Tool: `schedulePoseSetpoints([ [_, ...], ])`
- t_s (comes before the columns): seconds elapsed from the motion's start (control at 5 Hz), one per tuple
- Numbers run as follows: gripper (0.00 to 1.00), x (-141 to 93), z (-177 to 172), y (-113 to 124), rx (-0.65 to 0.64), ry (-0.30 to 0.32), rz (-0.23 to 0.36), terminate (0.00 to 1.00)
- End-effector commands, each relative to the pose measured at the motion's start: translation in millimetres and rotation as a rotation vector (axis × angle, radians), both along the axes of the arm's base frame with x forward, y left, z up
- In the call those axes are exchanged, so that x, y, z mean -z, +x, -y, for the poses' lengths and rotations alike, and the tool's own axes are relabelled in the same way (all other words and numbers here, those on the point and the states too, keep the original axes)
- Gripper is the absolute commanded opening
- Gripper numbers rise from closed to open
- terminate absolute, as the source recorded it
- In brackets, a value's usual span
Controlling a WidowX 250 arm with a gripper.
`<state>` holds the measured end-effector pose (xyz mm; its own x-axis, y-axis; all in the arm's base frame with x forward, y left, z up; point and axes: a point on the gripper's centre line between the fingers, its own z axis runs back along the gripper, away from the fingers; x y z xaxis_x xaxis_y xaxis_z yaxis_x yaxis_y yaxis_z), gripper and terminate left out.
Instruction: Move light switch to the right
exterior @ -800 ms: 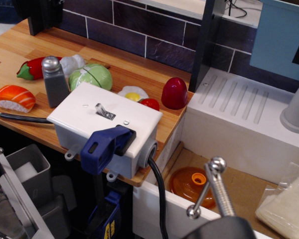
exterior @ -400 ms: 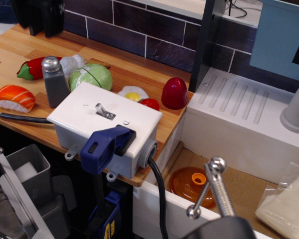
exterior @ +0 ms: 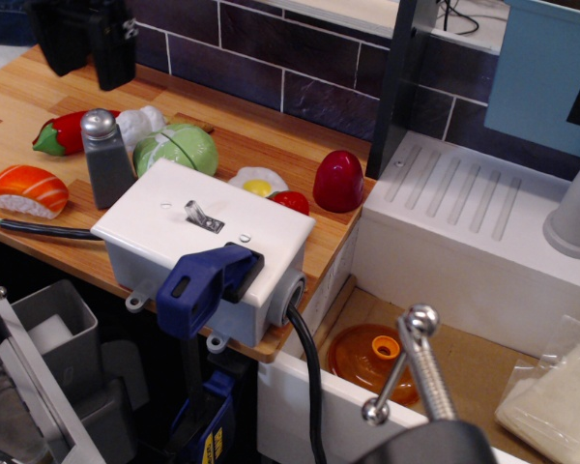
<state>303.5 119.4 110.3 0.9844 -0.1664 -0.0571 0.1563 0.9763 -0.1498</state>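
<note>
From my screen the gripper hangs at ten o'clock, cut off by the frame, so I can't tell whether its jaws are parted. The light switch sits mid-top of the white box, lever tilted toward ten o'clock. A grey shaker and green cabbage crowd the box's far side (the blue clamp grips its near edge). Air above the lever is open.

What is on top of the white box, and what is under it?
On the white box stand the light switch on its grey plate and the blue clamp handle gripping the front edge. The wooden counter lies beneath; the box's inside is hidden.
</note>
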Motion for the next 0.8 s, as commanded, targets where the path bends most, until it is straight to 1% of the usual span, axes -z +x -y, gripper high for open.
schedulePoseSetpoints([
  [0.0,1.0,-15,41,-21,-0.024,-0.021,0.073,0.0],
  [0.2,1.0,-6,65,-33,-0.053,-0.073,0.069,0.0],
  [0.4,1.0,2,87,-47,-0.081,-0.078,0.094,0.0],
  [0.6,1.0,13,104,-51,-0.12,-0.084,0.098,0.0],
])
